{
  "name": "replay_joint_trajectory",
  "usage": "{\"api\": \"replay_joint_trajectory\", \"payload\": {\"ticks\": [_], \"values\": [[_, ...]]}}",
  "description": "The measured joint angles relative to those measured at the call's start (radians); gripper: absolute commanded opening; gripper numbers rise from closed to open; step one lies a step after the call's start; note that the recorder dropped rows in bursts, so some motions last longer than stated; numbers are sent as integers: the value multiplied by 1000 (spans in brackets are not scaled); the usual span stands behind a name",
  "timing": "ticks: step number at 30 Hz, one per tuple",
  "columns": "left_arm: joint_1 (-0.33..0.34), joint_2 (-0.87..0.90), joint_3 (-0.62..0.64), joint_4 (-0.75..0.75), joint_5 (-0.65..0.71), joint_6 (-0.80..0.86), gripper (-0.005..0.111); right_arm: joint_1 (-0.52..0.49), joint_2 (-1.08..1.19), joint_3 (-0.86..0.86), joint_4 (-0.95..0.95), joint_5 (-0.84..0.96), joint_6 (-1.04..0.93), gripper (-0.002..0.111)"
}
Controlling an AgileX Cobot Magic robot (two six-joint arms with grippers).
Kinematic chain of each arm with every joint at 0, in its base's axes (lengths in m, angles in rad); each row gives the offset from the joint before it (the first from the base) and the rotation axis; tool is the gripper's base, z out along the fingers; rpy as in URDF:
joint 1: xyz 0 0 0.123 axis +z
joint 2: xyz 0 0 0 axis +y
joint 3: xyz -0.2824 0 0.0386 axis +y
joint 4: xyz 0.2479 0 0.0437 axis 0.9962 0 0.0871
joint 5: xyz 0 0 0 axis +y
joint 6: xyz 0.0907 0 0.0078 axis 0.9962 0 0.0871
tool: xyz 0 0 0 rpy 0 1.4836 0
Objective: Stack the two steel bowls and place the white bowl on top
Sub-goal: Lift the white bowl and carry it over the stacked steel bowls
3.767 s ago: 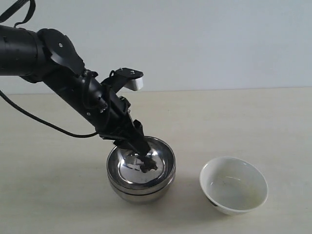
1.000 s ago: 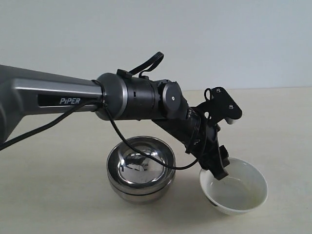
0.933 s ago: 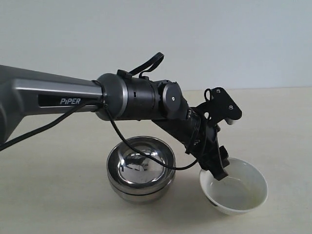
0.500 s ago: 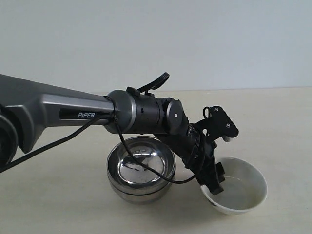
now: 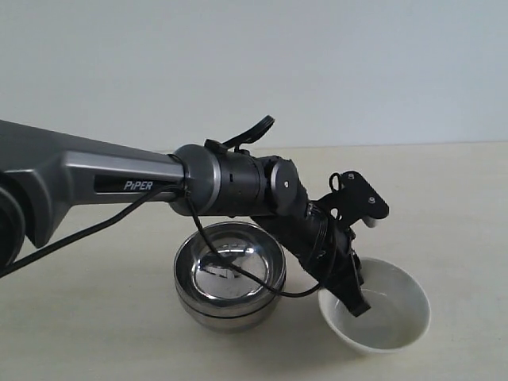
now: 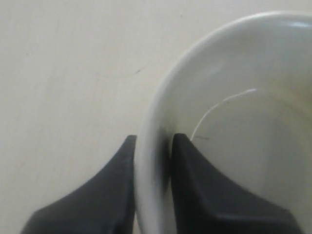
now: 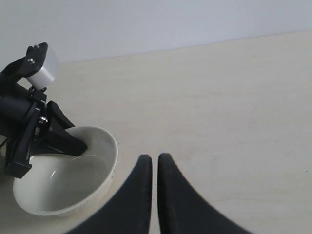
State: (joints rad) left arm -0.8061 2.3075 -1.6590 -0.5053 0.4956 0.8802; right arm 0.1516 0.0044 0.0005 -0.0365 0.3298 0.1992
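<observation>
The two steel bowls (image 5: 230,274) sit nested one inside the other on the table, left of centre in the exterior view. The white bowl (image 5: 389,317) rests to their right. My left gripper (image 5: 355,300) reaches across and is closing on the white bowl's near rim. In the left wrist view one finger (image 6: 122,195) lies outside the white bowl's rim (image 6: 151,146) and the other inside, both closing on the wall. The right wrist view shows the white bowl (image 7: 68,180) with the left gripper on it. My right gripper (image 7: 155,161) is shut and holds nothing, beside that bowl.
The pale table (image 5: 444,206) stretches behind and to the right of the bowls. The long grey left arm (image 5: 95,182) with its cable spans the scene above the steel bowls.
The left arm left the steel bowls, swung right and lowered onto the white bowl's rim. Its fingers began to close on the rim, and the bowl shifted slightly left.
</observation>
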Motion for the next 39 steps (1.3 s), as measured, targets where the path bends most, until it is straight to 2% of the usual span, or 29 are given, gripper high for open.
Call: {"api": "replay_joint_trajectory", "payload": {"ticks": [9, 18, 26, 39], "values": [[0, -9, -3, -17, 19, -8, 4, 0, 0, 0, 0, 0, 0, 0], [0, -7, -63, -11, 130, -35, 4, 0, 0, 0, 0, 0, 0, 0], [2, -66, -70, 16, 162, -84, 4, 0, 0, 0, 0, 0, 0, 0], [77, -158, -72, -9, 224, -366, 4, 0, 0, 0, 0, 0, 0, 0]]}}
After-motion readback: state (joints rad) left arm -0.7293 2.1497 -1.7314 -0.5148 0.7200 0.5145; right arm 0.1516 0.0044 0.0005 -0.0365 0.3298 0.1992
